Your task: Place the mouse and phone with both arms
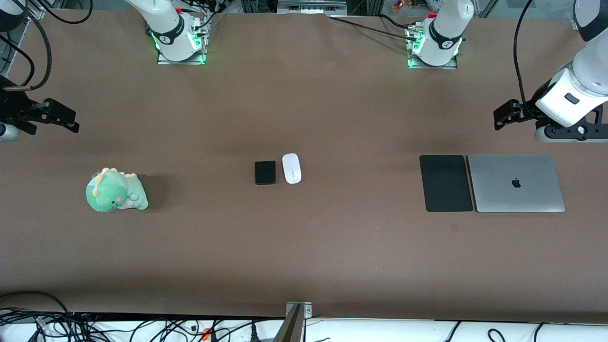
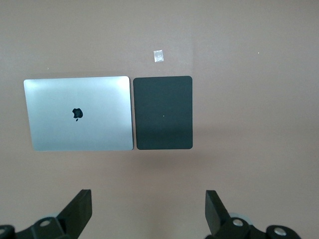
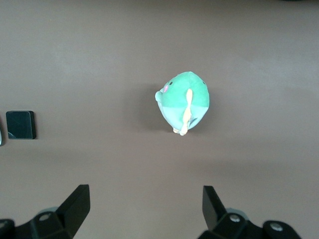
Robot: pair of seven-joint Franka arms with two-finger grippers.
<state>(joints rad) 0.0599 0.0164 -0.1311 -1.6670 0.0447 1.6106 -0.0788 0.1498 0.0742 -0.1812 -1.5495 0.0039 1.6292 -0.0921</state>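
Observation:
The black phone (image 1: 265, 172) and the white mouse (image 1: 291, 168) lie side by side at the middle of the table, the mouse toward the left arm's end. My left gripper (image 1: 499, 119) is open and empty, up in the air over the table at the left arm's end; in the left wrist view the gripper (image 2: 148, 200) hangs over bare table beside the mouse pad. My right gripper (image 1: 71, 121) is open and empty over the right arm's end; in its wrist view the gripper (image 3: 145, 197) hangs beside the plush, and the phone (image 3: 20, 124) shows at the edge.
A flat black mouse pad (image 1: 445, 183) and a closed silver laptop (image 1: 516, 183) lie side by side at the left arm's end. A green plush dinosaur (image 1: 115, 191) sits at the right arm's end. A small tape scrap (image 2: 158, 56) lies by the pad.

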